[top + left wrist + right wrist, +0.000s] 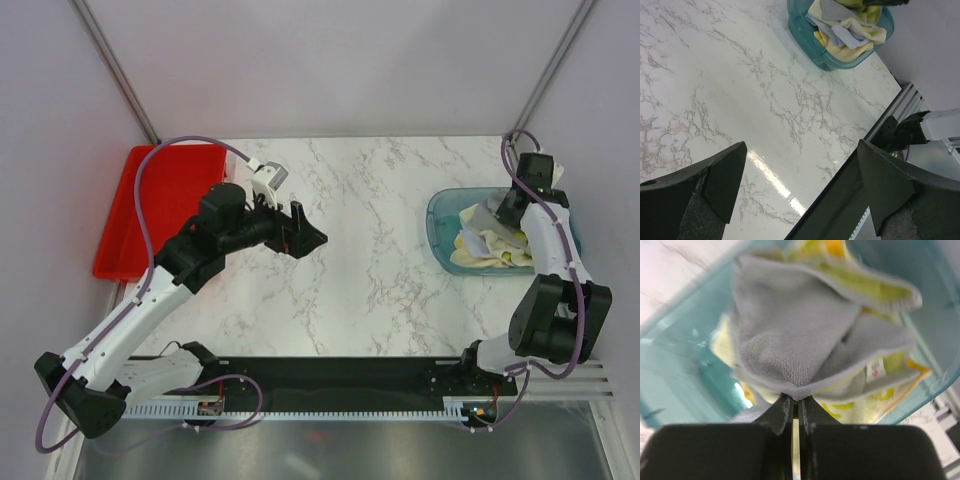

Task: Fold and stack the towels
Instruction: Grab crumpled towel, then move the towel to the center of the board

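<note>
- Towels [495, 250]: crumpled heap in teal bin [438, 218], far-right of marble table [380, 290]. Yellow, yellow-green, cream & grey mixed; folds overlap, so can't count them.
- Grey towel [790, 330] sits atop the heap. R gripper [796, 407] has its jaws pressed together on the towel's edge; cloth fans out beyond the tips & fills most of the right wrist view.
- That view is blurred. Yellow-green towel [870, 287] lies behind the grey one, small white label [875, 371] lower right, print unreadable. Bin floor partly hidden under cloth, bare at left.
- Top view: R gripper [498, 213] is over the bin's far side, fingers hard to make out against grey cloth. R arm [545, 240] covers the bin's right rim.
- Left wrist view: bin [812, 50] cut off by top edge; only near wall & part of the pile [845, 27] show.
- L gripper [305, 232] spread wide, nothing between its fingers, above bare table mid-left, well apart from the bin. In its own view [801, 147] both dark fingers are cut off by the bottom edge.
- Red tray [120, 235] at far-left table edge, partly covered by L arm [190, 260] & purple cable [140, 205].
</note>
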`<state>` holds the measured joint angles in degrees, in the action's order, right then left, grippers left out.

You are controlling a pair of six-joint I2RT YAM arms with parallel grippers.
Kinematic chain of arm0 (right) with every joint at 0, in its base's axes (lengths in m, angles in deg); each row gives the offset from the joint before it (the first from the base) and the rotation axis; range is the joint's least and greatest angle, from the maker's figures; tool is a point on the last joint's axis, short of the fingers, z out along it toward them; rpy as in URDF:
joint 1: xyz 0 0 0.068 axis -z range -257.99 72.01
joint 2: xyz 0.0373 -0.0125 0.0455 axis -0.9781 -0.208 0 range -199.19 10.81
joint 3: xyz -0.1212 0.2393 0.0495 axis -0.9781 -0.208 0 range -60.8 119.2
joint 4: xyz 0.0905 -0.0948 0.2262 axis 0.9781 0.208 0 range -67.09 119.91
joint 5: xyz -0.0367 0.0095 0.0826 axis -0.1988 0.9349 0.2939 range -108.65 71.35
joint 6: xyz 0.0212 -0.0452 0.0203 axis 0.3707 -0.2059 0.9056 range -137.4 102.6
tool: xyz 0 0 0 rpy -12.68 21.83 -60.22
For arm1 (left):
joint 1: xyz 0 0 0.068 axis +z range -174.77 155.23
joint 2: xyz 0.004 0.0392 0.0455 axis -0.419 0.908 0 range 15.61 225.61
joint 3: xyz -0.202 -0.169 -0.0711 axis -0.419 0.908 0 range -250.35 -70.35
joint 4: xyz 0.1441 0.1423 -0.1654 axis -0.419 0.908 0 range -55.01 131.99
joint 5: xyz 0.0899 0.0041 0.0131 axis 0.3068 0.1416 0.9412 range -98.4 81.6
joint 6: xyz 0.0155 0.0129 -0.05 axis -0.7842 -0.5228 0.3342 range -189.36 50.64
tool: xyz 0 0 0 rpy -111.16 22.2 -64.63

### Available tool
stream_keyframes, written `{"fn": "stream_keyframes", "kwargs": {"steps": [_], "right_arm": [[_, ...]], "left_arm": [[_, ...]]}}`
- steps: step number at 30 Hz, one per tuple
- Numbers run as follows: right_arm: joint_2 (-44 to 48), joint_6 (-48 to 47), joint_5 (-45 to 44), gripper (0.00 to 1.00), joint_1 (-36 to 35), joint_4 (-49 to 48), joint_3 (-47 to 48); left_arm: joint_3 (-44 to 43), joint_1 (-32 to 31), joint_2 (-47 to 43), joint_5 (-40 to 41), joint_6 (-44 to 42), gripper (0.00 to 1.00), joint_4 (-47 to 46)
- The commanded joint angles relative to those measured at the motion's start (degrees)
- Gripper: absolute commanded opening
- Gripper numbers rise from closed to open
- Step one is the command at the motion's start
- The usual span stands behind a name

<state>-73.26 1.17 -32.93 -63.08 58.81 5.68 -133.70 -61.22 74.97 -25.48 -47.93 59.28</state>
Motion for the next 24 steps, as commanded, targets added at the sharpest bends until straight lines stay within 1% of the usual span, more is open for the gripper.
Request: {"fn": "stream_keyframes", "kwargs": {"steps": [1,2,3,5,6,7,8,9,10,11,12,13,14,15,16,17,18,19,20,21,23,24], "right_arm": [[2.16,-3.62,-7.3,0.0,-5.15,1.69,12.95],[1.72,-3.97,-8.82,0.0,-8.21,3.37,15.76],[1.2,-4.33,-9.7,0.0,-9.63,6.35,21.01],[1.02,-4.51,-10.41,0.0,-13.5,8.74,25.87],[1.36,-3.98,-9.46,0.0,-14.38,10.31,30.33],[1.72,-3.63,-6.75,0.0,-14.65,10.68,32.38],[2.07,-1.8,2.5,0.0,-16.39,10.59,34.23],[2.85,-0.21,7.55,0.0,-16.67,10.16,37.12],[3.3,1.28,12.39,0.0,-16.94,9.46,37.84],[3.74,4.86,21.57,0.0,-17.98,8.32,38.11],[4.78,6.9,25.23,0.0,-18.69,7.18,36.46],[5.58,9.27,29.53,0.0,-19.31,3.42,34.53],[6.37,11.38,32.8,0.0,-21.05,0.95,31.9],[8.2,15.93,37.0,0.0,-22.11,-1.86,24.82],[9.01,17.71,38.09,0.0,-24.82,-7.28,20.84],[9.71,19.04,38.71,0.0,-26.5,-9.77,16.88],[10.59,19.75,38.46,0.0,-28.35,-11.88,9.36],[10.51,19.14,37.24,0.0,-30.37,-13.65,6.15],[10.33,18.7,35.74,0.0,-34.39,-13.84,3.16],[9.46,18.09,35.21,0.0,-36.17,-14.97,-2.61],[8.32,16.77,34.85,0.0,-40.38,-16.82,-8.27],[8.22,16.42,33.98,0.0,-41.54,-18.31,-13.17]], "left_arm": [[-1.07,0.15,0.5,-1.2,0.45,1.0,-0.92],[-1.16,0.15,0.5,-0.85,0.72,1.0,-0.83],[-1.51,0.15,0.24,-0.67,0.89,1.0,-0.83],[-1.77,0.23,-0.37,1.68,1.77,1.0,-0.83],[-1.86,0.15,-0.73,2.66,1.95,1.0,-0.74],[-2.04,0.23,-1.43,3.71,1.95,1.0,-0.74],[-2.21,0.41,-1.61,3.72,1.95,1.0,-0.74],[-3.08,0.59,-1.78,7.99,1.25,1.0,0.04],[-3.7,1.11,-1.78,9.16,1.07,1.0,0.92],[-4.32,2.94,-1.44,9.43,1.24,0.99,2.67],[-5.02,4.18,-1.17,8.65,1.59,0.98,3.56],[-5.64,5.58,-0.99,7.69,2.21,0.95,4.09],[-5.55,8.73,-0.99,4.63,3.69,0.95,4.44],[-5.21,10.33,-1.08,3.21,4.49,0.94,4.53],[-4.42,11.82,-1.08,1.8,5.63,0.93,4.62],[-3.89,14.45,-1.26,-0.3,6.07,0.93,4.62],[-3.54,15.6,-1.52,-1.1,6.34,0.93,4.71],[-2.58,16.4,-1.78,-1.63,6.52,0.93,4.97],[-2.04,17.36,-1.96,-1.64,6.61,0.93,5.15],[-1.08,17.55,-2.48,-1.2,6.43,0.93,5.24],[-0.02,17.64,-3.01,0.72,6.34,0.93,5.85],[1.29,17.64,-3.36,1.26,6.6,0.93,6.03]]}}
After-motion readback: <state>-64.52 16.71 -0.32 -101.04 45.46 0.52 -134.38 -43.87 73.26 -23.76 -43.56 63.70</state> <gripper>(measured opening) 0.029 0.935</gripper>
